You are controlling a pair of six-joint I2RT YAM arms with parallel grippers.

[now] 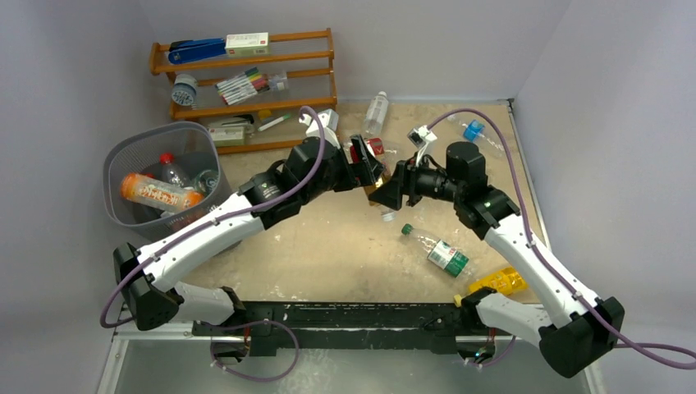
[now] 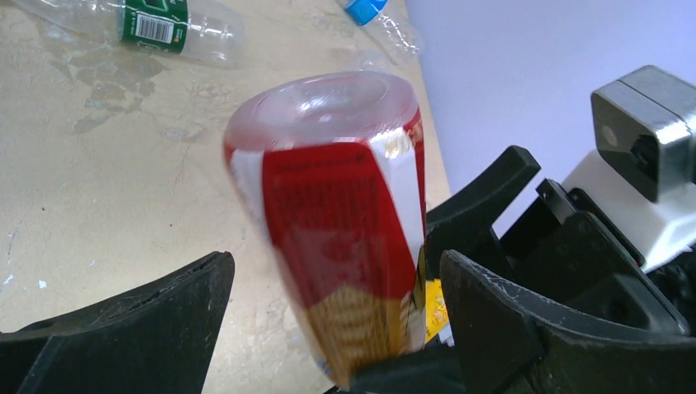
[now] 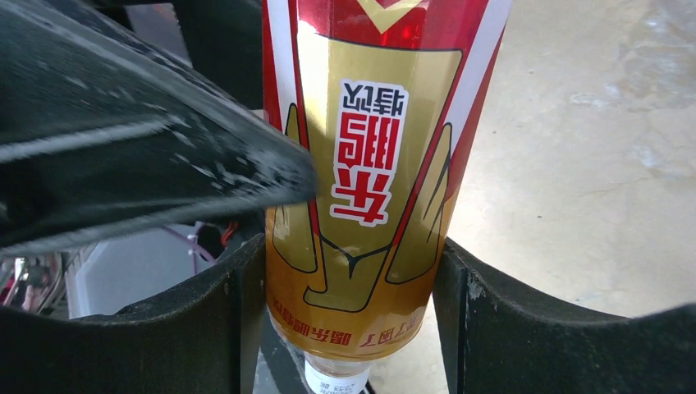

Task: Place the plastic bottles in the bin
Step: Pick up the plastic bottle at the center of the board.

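A bottle with a red and gold label point(image 1: 374, 156) point(image 2: 336, 222) point(image 3: 369, 164) hangs above mid-table between both arms. My right gripper point(image 1: 392, 187) point(image 3: 349, 279) is shut on its gold lower part, near the neck. My left gripper point(image 1: 365, 168) point(image 2: 335, 271) stands open around its red part, with a gap on each side. One left finger point(image 3: 148, 164) crosses the right wrist view. The grey bin point(image 1: 152, 131) at the left holds an orange bottle point(image 1: 160, 191) and a red-capped one point(image 1: 171, 168). More bottles lie on the table: green-labelled point(image 1: 439, 253) point(image 2: 156, 25), yellow point(image 1: 498, 281), clear point(image 1: 376, 111), blue-capped point(image 1: 476, 131) point(image 2: 369, 12).
An orange wooden rack point(image 1: 246, 82) with markers and boxes stands at the back left, behind the bin. Grey walls close the table at the back and on the right. The arms' bases sit along the near edge.
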